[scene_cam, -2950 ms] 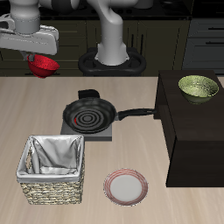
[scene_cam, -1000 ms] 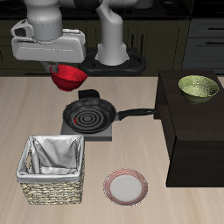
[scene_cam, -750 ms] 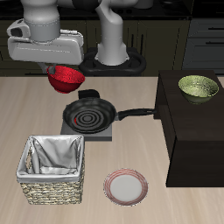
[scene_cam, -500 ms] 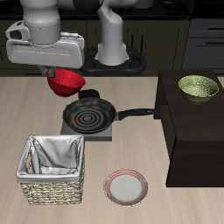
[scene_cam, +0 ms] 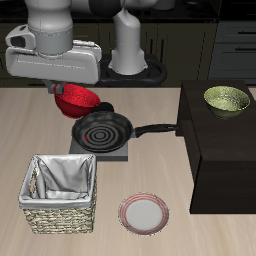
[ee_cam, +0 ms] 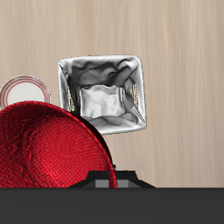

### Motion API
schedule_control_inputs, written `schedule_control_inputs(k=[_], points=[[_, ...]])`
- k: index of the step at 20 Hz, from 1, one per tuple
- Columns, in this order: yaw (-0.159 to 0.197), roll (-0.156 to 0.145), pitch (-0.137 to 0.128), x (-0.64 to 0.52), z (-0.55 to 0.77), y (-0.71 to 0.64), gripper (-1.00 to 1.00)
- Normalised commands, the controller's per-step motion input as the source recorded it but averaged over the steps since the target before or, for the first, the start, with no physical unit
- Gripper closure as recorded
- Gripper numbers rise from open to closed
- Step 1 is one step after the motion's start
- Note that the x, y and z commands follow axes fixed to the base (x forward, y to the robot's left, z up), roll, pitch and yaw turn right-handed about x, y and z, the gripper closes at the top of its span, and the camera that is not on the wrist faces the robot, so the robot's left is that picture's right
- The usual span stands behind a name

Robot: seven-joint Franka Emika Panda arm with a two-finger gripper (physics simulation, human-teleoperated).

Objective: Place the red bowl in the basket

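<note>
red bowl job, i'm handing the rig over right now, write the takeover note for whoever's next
Gripper: shut on the red bowl, held in the air; its fingers are in view at the bowl's rim.
Red bowl: lifted off the table, above the back of the table next to the frying pan.
Basket: near the table's front edge, open; the wrist view shows only its cloth lining inside.
Done: bowl picked up and carried part of the way.
Left: bring the bowl forward over the basket, lower it in, open the gripper. The plate beside the basket is not the target.
</note>
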Motion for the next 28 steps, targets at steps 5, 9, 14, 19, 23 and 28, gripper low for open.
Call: schedule_control_inputs(k=[5,9,14,19,23,28], points=[[-0.002,-0.044,-0.02,0.36,0.12,-0.07,1.0],[0.011,-0.039,-0.019,0.28,0.1,-0.09,1.0],[0.011,0.002,0.013,0.28,0.01,0.02,1.0],[0.009,-0.008,0.005,0.17,-0.04,0.07,1.0],[0.007,-0.021,0.008,0.13,-0.06,-0.08,1.0],[0.008,-0.024,0.02,0.06,-0.18,-0.14,1.0]])
